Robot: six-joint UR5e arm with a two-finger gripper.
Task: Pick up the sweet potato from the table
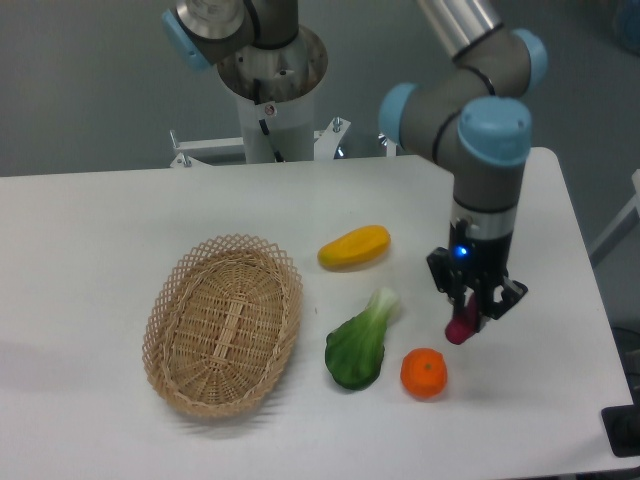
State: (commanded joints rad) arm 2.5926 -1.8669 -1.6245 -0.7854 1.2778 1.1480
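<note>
The claw (470,318) with the sweet potato (460,328) stands at the right of the worktop (90,230). Just beside it, to the near left, lies the orange (424,373); further left is the green bok choy (361,342), and behind that the yellow fruit (354,247). The wicker basket (224,323) blocks the left middle. To the right of the claw the worktop is bare up to its edge.
</note>
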